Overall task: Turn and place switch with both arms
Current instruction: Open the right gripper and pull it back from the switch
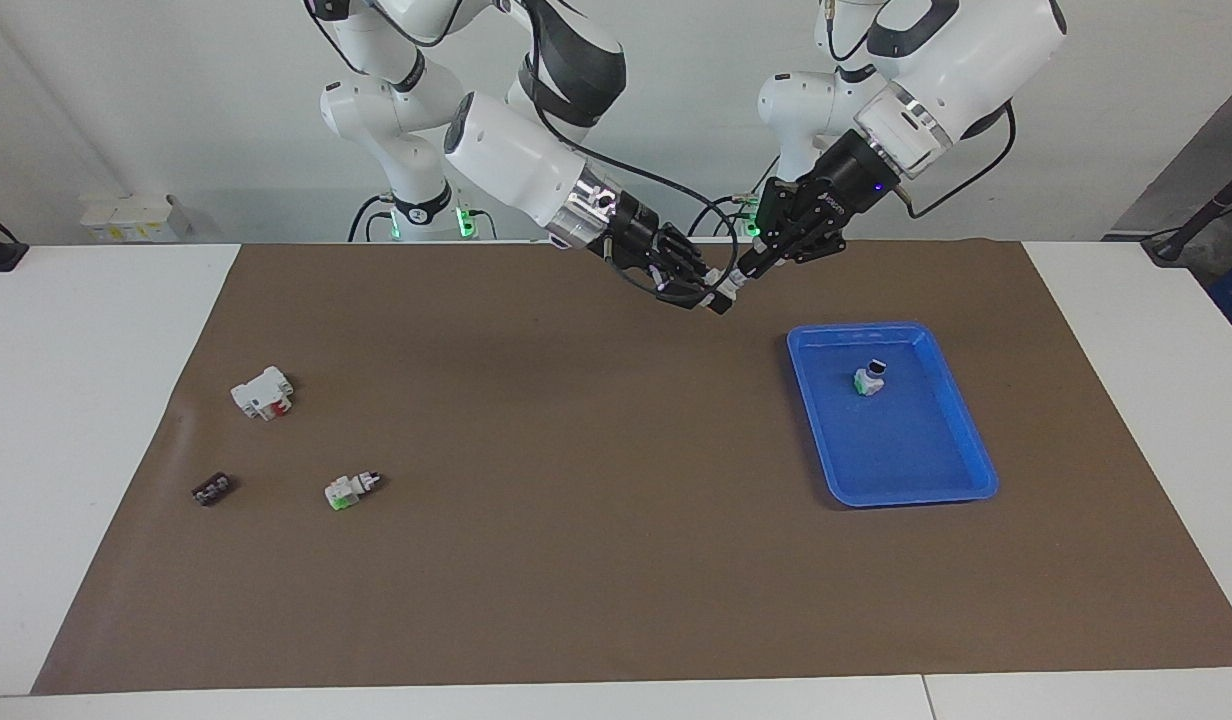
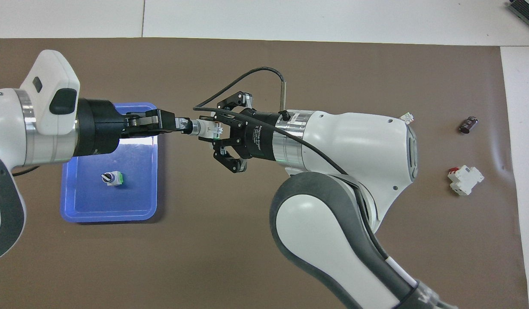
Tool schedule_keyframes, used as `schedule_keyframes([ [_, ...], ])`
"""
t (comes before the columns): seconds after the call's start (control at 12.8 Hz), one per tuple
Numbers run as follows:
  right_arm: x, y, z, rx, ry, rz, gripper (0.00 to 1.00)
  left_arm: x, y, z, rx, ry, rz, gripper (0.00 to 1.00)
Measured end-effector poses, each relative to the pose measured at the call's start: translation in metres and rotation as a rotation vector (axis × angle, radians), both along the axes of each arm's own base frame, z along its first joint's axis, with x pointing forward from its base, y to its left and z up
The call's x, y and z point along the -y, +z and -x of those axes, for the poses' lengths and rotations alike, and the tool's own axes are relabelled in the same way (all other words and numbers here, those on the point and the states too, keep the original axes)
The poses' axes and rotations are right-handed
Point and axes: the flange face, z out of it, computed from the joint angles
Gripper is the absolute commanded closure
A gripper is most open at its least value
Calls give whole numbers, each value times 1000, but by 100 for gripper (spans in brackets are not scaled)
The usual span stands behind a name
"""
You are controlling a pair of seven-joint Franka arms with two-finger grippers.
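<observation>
A small white switch (image 2: 201, 127) with a black knob hangs in the air between both arms, over the brown mat beside the blue tray's corner nearer the robots. My right gripper (image 2: 211, 129) is shut on its white body, so the base is hidden in the fingers. My left gripper (image 2: 183, 125) is shut on the knob end. In the facing view the switch (image 1: 727, 286) sits between the right gripper (image 1: 711, 294) and the left gripper (image 1: 745, 268), well above the mat.
The blue tray (image 1: 936, 470) (image 2: 84, 210) holds a white green-based switch (image 1: 869, 379) (image 2: 112, 177). Toward the right arm's end lie another green-based switch (image 1: 349, 489), a white block with a red part (image 1: 262, 393) (image 2: 464, 180) and a small dark part (image 1: 211, 489) (image 2: 468, 125).
</observation>
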Motion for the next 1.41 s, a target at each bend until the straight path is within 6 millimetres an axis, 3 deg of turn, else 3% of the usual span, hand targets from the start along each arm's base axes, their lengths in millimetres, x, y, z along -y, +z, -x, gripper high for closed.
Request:
schedule_keyframes([
  [0.71, -4, -4, 3, -8, 12, 3, 100, -2, -2, 2, 405, -485, -107, 100],
  [1.41, -13, -5, 9, -14, 32, 4, 100, -8, 0, 5, 499, -661, -147, 100],
])
